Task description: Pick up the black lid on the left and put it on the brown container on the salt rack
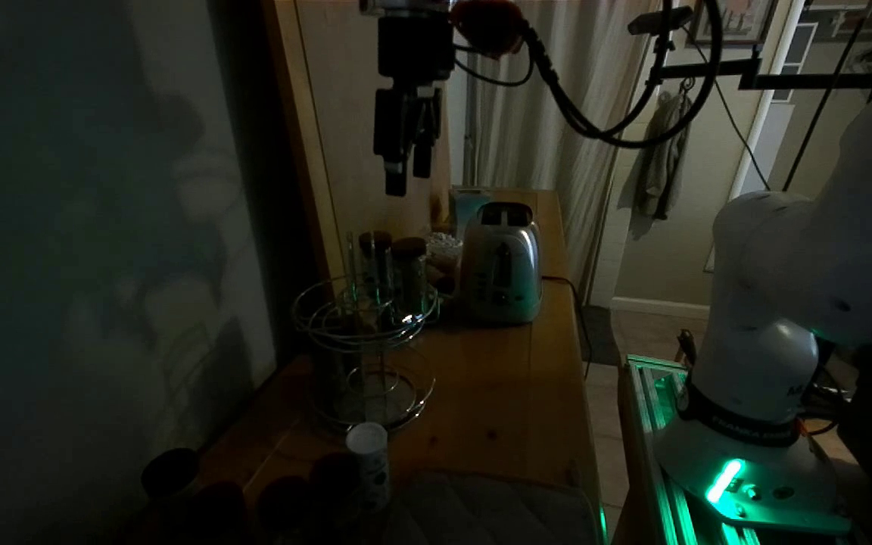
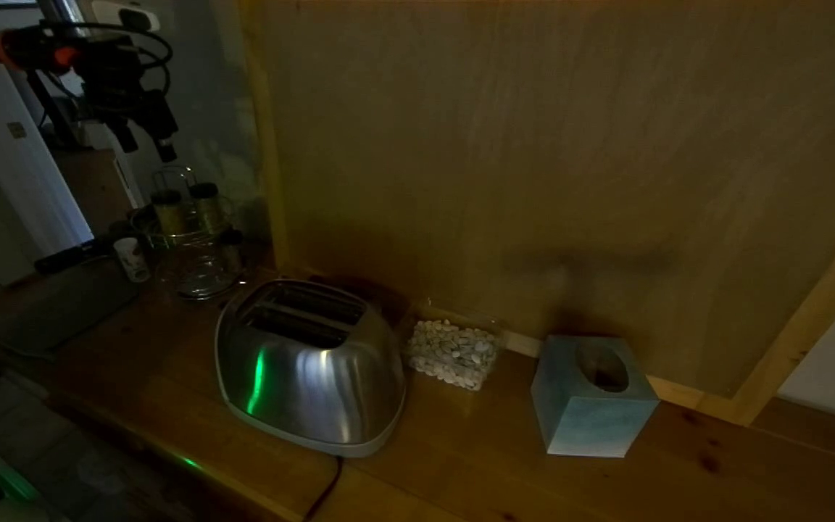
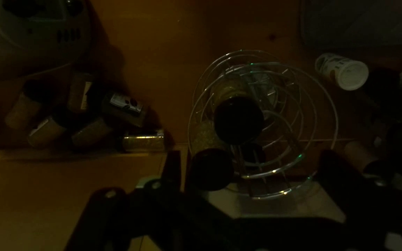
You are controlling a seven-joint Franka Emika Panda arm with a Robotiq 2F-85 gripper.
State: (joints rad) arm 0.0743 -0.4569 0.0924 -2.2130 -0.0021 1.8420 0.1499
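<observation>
The counter [image 1: 496, 409], of wood and dimly lit, runs through both exterior views. A wooden panel [image 2: 570, 145] stands upright behind it. The white arm [image 1: 754, 288] rises beside the counter. A grey mat [image 1: 481, 511] lies flat on the counter, and farther along sits the toaster [image 2: 309, 391], silver, slots up, its cord [image 1: 580, 318] dropping over the counter's edge. Between toaster and mat stands the rack [image 3: 274, 171], made of wire in two tiers. The end effector [image 2: 147, 147] hangs well above the rack; its fingers [image 3: 172, 169] are spread apart, and the wrist view shows the rack between them.

A pale blue box [image 2: 595, 420] with an oval hole in its top stands past the toaster. A clear tub [image 2: 491, 360] of pale pebbles [image 2: 450, 348] sits between box and toaster, close to the panel. The cup [image 1: 372, 469], white and patterned, stands upright near rack and mat.

Two jars [image 2: 169, 214] stand side by side on the rack's upper tier under dark lids [image 3: 238, 120]. Small bottles [image 3: 91, 132] cluster beside the toaster; they are lying on their sides. On the cup's other side show dark round tops [image 1: 171, 471]; whether the task's black one is among these or on the rack, I cannot tell. A green light [image 1: 725, 481] glows on the arm's base.
</observation>
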